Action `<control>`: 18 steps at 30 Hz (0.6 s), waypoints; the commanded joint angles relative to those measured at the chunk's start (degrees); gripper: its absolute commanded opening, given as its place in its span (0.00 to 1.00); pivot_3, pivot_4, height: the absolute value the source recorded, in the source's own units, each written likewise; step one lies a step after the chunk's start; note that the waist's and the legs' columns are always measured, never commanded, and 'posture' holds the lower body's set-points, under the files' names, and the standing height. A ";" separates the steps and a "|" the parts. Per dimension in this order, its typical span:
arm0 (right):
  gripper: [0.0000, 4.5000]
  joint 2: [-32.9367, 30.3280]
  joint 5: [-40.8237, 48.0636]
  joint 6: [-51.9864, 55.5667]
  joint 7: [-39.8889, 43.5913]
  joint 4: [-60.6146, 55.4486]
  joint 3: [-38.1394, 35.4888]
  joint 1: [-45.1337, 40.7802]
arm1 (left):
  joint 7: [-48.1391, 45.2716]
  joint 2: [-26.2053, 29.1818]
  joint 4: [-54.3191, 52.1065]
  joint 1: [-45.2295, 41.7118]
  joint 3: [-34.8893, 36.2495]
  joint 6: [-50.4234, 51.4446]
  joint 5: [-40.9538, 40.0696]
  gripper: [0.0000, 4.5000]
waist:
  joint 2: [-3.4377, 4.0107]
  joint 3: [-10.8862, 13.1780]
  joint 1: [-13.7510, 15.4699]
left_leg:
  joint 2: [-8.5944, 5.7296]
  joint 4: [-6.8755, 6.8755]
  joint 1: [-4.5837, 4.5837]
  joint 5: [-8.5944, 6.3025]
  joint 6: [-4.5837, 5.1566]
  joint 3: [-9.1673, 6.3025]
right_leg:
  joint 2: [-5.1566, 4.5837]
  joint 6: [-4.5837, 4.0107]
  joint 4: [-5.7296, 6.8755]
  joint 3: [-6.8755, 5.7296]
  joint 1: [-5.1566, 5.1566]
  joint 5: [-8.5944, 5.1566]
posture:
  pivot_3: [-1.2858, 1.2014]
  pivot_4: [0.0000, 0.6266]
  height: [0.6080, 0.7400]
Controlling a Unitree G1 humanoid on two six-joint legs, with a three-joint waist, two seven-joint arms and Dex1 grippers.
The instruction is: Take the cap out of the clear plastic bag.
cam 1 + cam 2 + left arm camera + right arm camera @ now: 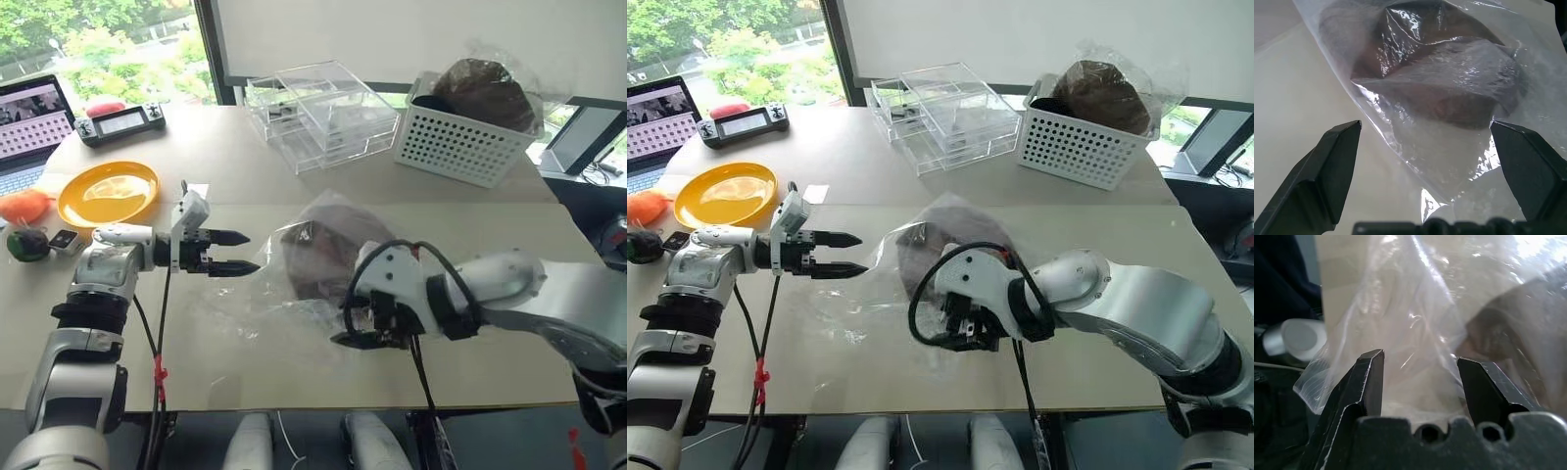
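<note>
The clear plastic bag [279,299] lies crumpled in the middle of the table. The brown cap [318,257] shows through its film, inside the bag's far part. My left gripper [252,252] hovers just left of the bag, pointing at it, fingers wide open and empty. In the left wrist view the cap [1449,83] sits beyond the open fingers, under the film. My right gripper [353,340] is at the bag's near edge, pointing left and down. In the right wrist view its fingers [1371,377] stand apart, with loose bag film [1415,308] in front of them.
A white basket [456,147] holding a darker cap in a bag stands at the back right. A clear compartment box [323,113] is beside it. At the left are an orange plate [108,193], a game controller [122,122] and a laptop [29,122].
</note>
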 commanded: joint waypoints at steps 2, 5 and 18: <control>0.64 -4.61 -3.90 -5.38 2.10 5.40 -8.38 6.07 | -1.64 -0.17 -1.58 -0.50 -0.26 -0.90 -0.11 1.00 | -0.02 0.01 0.22 | 0.00 0.00 0.00 0.00 0.00 -0.01 | 0.00 -0.02 0.00 -0.01 0.01 0.01 | 0.52 0.24 0.96; 0.64 -4.78 -3.03 -5.80 1.54 12.15 -19.54 11.31 | -0.84 -1.91 1.45 -2.34 0.16 -1.55 -0.11 1.00 | -0.02 0.01 0.28 | 0.00 0.01 0.01 0.00 0.00 0.00 | 0.00 -0.01 0.00 0.00 0.02 0.01 | 0.52 0.24 0.96; 0.64 32.47 12.74 13.64 -26.37 11.16 -52.51 25.20 | 1.99 -4.25 5.61 -5.50 2.88 -1.39 -0.85 1.00 | 0.09 0.09 -0.41 | -0.05 0.01 0.07 -0.01 0.04 0.01 | 0.02 -0.11 0.13 0.10 0.06 0.10 | 0.52 0.24 0.96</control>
